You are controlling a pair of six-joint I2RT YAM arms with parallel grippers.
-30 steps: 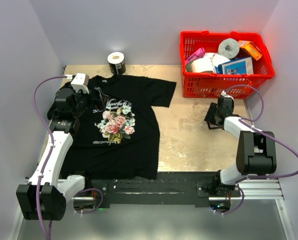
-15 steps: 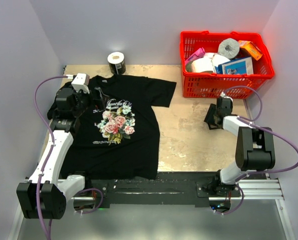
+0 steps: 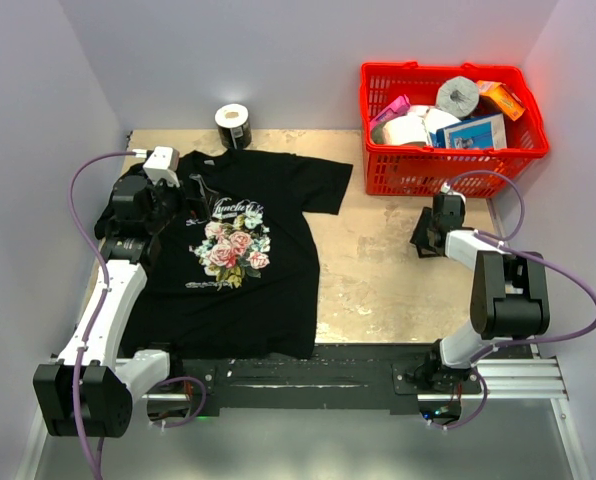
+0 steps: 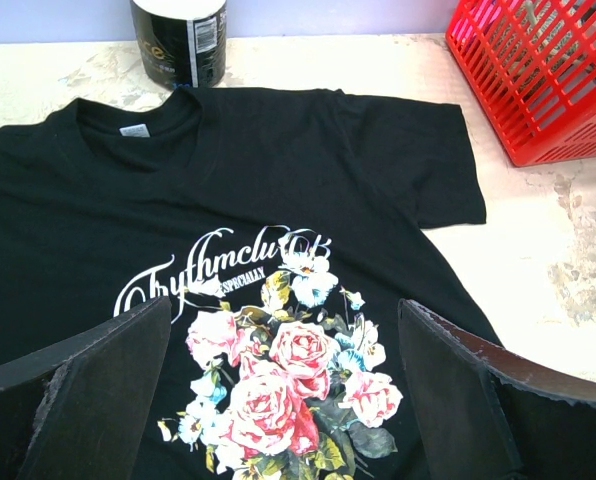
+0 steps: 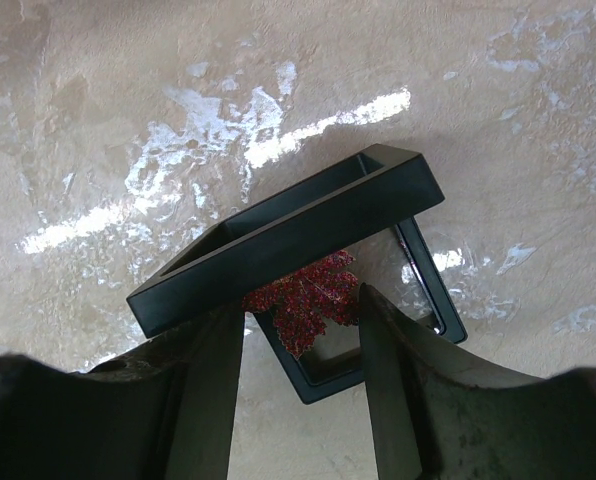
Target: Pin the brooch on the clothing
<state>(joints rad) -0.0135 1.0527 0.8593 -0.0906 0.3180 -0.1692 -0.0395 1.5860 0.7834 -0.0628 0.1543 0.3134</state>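
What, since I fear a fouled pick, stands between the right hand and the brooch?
Only a black case: the brooch lies in its thin frame, and its thicker frame hides the brooch's upper edge. Nothing else blocks the right hand.

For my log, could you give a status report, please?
Left gripper open over T-shirt. Right gripper straddling brooch, grip unconfirmed. Brooch partly under black box frame.

surface: beige mottled desk [image 3: 378, 285] | left-centre: black short-sleeved T-shirt with pink rose print [image 3: 268, 190] spread flat | top, just beyond collar: black-and-white roll [image 3: 233, 124] standing on end | upper right: red slatted plastic basket [image 3: 428, 170] | right-centre: small black hinged frame [image 5: 298, 232], open
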